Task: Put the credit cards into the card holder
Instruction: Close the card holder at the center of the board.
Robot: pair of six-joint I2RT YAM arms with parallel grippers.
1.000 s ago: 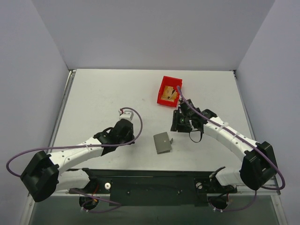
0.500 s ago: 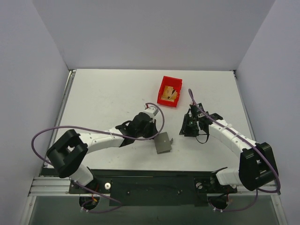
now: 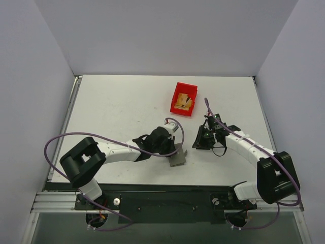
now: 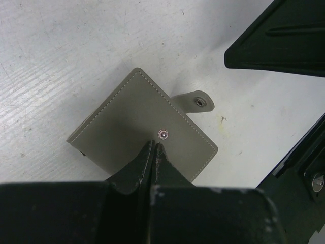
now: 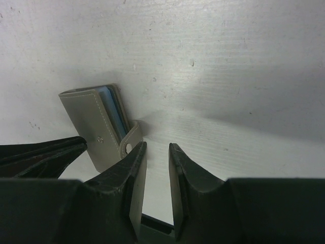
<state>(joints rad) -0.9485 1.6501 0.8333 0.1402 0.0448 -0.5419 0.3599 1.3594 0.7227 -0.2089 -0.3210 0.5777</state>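
Looks barely begun. Across the white tabletop [image 3: 117, 112], nothing yet moved toward the goal.

Left gripper [image 4: 154, 147]: fingers pressed together, nothing between, tips down on the holder's top face, prob. pinning it. Right gripper [image 5: 157, 148]: fingers a narrow gap apart, nothing in the gap, tips just beside the holder's loose tab, not clearly touching it.

Far side, right of centre: small red plastic bin [image 3: 186, 89]. Nearer the arms, approx. centre, well apart from the bin: small grey-green squarish stitched card holder [image 3: 177, 158], lying flat between both grippers. Inside the bin: flat gold-tan credit cards [image 3: 182, 104]; can't count them from above. None out, none gripped, none seen in the holder.

Left to do, prob.: open the holder, fetch each card from the bin, slide in.

As for the holder's look: folded over but not fastened. Pale stitching round the edge. Bluish inner pockets showing at the open edge in the right wrist view, no gold-tan edge among them. Tab w/ snap sticking out loose at one side. Small metal stud bare on the top face, just ahead of the left fingertips.
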